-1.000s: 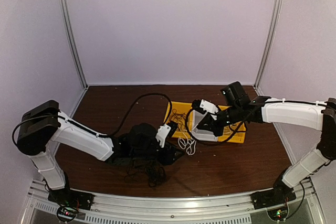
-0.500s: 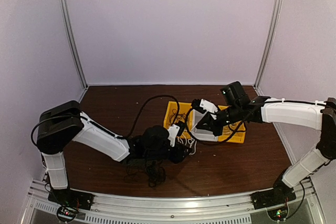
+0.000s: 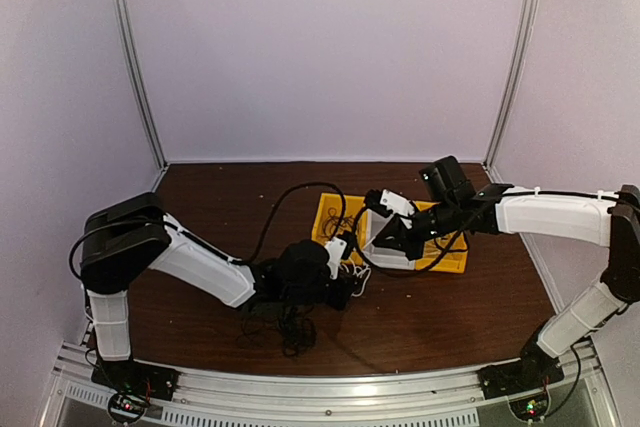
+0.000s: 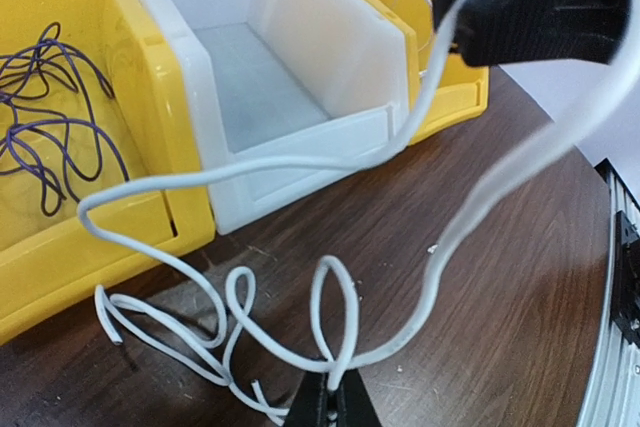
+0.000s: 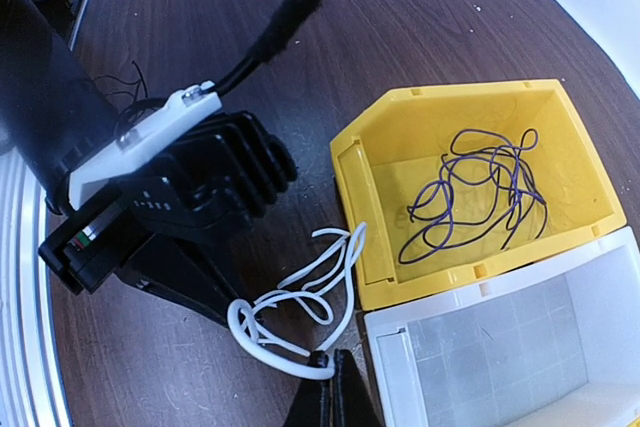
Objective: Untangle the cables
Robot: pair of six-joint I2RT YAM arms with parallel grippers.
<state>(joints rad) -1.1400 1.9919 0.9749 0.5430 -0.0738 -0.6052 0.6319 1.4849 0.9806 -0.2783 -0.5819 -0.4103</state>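
Pinched shut with the left gripper (image 4: 330,402) on a loop of the white cable (image 4: 445,247), low over the brown tabletop (image 4: 500,277). No gap to see between its two fingertips, only the cable coming up from between them.

Closed as well with the right gripper (image 5: 335,397), fingertips pressed together on another part of the same white cable, close to a small dark mark on it. In the left wrist view, held higher than the left gripper, with two strands of the cable coming down from it toward the tabletop.

Between the two grippers, several loose loops and curls of the white cable, partly lying on the tabletop, just in front of the yellow bin (image 5: 345,182). One free end of it lying near the front wall of this bin. Not possible to tell whether touching the wall or only beside it.

Inside the yellow bin, a thin purple cable (image 5: 480,187) in a loose tangle on the bottom, apart from the white cable. Directly beside this bin, side against side, a white bin (image 5: 480,347), open at the top. Behind the white bin, on its other side, a second yellow bin (image 4: 455,97), only partly in view.

From above, close under the left arm (image 3: 200,267) and nearer to the front edge, a tangle of thin black cable (image 3: 290,332) on the tabletop. Too small and dark there to follow single strands or to find the ends.
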